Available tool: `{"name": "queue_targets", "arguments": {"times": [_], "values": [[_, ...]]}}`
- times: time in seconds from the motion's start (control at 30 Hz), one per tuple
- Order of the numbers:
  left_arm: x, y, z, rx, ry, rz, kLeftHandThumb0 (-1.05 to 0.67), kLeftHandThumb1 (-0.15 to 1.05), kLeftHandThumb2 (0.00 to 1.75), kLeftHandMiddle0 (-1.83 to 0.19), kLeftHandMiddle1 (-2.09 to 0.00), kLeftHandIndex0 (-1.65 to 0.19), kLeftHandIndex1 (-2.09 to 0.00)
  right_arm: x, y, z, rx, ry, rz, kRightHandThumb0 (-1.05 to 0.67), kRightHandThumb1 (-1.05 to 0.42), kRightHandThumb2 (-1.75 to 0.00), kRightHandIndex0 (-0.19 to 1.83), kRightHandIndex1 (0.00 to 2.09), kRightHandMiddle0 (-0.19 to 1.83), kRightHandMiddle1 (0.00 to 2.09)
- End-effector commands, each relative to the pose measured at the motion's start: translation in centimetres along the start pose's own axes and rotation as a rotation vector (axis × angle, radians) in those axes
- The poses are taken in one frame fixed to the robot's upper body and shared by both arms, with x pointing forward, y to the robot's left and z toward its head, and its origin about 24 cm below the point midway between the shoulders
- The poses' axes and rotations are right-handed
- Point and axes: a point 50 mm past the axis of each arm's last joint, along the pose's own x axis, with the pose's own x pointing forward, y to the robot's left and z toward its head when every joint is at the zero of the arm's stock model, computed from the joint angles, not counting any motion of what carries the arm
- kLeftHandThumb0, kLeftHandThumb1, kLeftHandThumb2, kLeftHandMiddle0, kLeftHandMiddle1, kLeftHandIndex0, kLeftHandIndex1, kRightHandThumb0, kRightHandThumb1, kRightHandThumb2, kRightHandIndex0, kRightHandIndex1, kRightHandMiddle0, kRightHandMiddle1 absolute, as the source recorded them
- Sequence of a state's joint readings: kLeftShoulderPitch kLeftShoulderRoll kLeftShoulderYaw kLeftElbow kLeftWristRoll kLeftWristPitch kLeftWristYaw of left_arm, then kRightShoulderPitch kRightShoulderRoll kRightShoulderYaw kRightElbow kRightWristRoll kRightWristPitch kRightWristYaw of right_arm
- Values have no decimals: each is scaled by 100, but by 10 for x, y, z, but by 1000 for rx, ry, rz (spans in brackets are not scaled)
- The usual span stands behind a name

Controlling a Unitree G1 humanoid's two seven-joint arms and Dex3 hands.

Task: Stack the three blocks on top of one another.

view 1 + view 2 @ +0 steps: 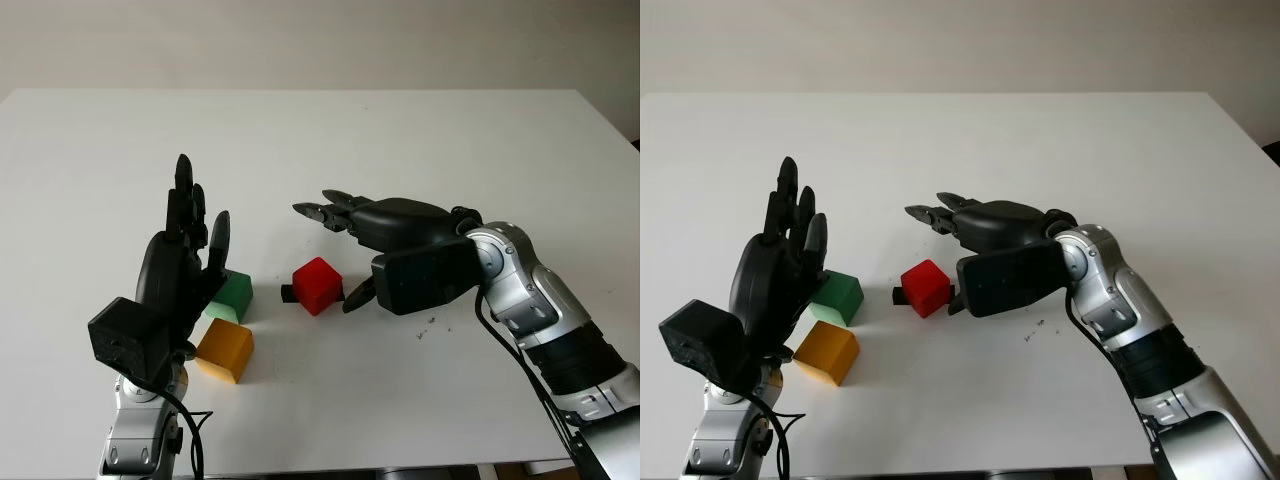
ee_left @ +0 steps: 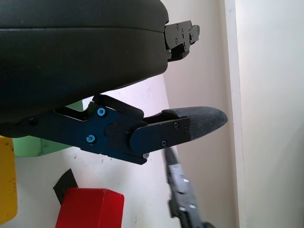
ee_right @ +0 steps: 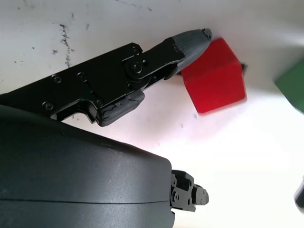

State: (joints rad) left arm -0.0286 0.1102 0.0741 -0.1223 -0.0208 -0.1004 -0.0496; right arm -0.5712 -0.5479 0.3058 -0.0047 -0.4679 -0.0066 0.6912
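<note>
Red block [image 1: 317,285] sits on the white bench [image 1: 400,140] near centre, unstacked; green block [image 1: 231,296] lies apart to its left, with the yellow block [image 1: 225,350] just in front of the green one. Right hand [image 1: 345,250] is wide, holding nothing, its thumb tip at the red block's right side. Left hand [image 1: 185,260] is raised, wide and empty, just left of the green block.

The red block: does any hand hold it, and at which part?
No. The right hand is open around the red block, one finger beside it; the left hand is open near the green block.
</note>
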Motion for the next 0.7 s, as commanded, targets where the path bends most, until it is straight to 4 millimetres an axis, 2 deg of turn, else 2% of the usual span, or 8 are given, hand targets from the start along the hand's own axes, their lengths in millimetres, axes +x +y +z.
{"name": "queue_targets", "arguments": {"times": [0.0,0.1,0.3,0.47,0.6,0.67], "values": [[2,2,4,7,-24,-2,-68,105,60,14,-5,17,-5,-10,-7,2,25,-3,-37,-82,-92,-6,-19,0,-18,5],[3,4,6,8,-31,-9,-68,105,60,14,-5,17,-5,-28,-16,4,142,2,-142,-83,-100,-11,-19,0,-18,4],[5,16,9,52,-42,-6,-66,105,59,15,-5,17,-5,-59,-16,-3,291,32,-417,-79,-105,-41,-10,6,-8,7],[7,28,14,56,-45,-5,-67,105,56,15,-5,17,-5,-75,-3,-14,527,65,-591,-76,-105,-47,-8,7,-7,7],[10,42,21,176,-46,-22,-71,105,54,15,-6,16,-6,-84,16,-22,665,117,-679,-72,-105,-56,-10,6,-8,6],[11,48,25,237,-65,-20,-69,105,54,10,-8,10,-8,-87,23,-24,741,134,-712,-68,-105,-58,-10,5,-8,6]]}}
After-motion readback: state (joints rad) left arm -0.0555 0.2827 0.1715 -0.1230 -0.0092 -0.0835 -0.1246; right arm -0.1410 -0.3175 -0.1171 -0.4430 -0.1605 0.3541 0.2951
